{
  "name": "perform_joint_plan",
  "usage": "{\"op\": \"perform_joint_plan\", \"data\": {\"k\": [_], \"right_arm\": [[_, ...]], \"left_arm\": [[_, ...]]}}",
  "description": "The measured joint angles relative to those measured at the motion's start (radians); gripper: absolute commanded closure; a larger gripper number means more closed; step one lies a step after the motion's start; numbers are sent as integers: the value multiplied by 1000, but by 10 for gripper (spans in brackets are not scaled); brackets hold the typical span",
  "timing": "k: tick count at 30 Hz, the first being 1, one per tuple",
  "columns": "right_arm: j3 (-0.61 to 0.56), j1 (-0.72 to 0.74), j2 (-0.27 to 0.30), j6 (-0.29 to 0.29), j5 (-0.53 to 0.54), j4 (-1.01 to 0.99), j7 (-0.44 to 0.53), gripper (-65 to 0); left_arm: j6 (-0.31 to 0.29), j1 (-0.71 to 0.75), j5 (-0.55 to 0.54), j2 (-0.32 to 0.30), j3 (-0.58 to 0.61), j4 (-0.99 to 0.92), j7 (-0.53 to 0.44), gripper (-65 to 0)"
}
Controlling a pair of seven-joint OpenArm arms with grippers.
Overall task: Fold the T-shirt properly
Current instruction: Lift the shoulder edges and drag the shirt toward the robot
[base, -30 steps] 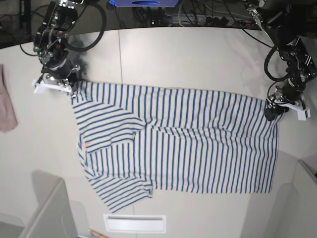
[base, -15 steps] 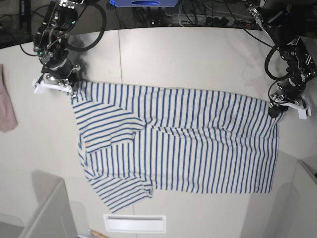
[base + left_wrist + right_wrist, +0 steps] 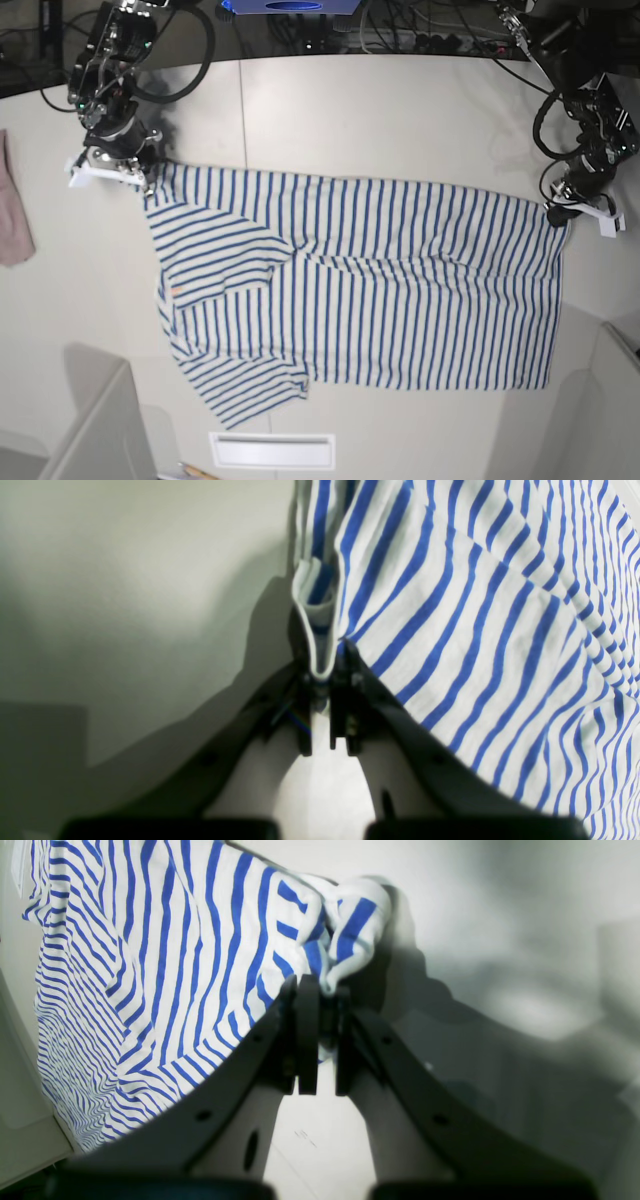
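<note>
The T-shirt [image 3: 370, 285], white with thin blue stripes, lies spread flat on the pale table, one sleeve folded over at the left. My right gripper [image 3: 143, 180] is shut on its far left corner; the right wrist view shows the bunched cloth [image 3: 345, 935] pinched between the fingers, gripper [image 3: 322, 990]. My left gripper [image 3: 558, 216] is shut on the far right corner; the left wrist view shows the folded hem [image 3: 317, 625] clamped at the fingertips, gripper [image 3: 322, 677]. The shirt is stretched between both grippers.
A plain pinkish cloth [image 3: 12, 215] lies at the table's left edge. A white rectangular strip [image 3: 272, 450] sits near the front edge. Grey panels stand at the front left [image 3: 95, 425] and front right [image 3: 610, 400]. Cables run along the back.
My left gripper has closed on the shirt's right corner. My right gripper has stayed put.
</note>
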Motion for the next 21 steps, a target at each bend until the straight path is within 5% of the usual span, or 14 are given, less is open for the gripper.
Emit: {"op": "perform_joint_plan", "data": {"k": [21], "right_arm": [[0, -54, -2, 1, 3, 52, -54, 0]], "left_arm": [[0, 269, 3, 2, -202, 293, 206, 0]]}}
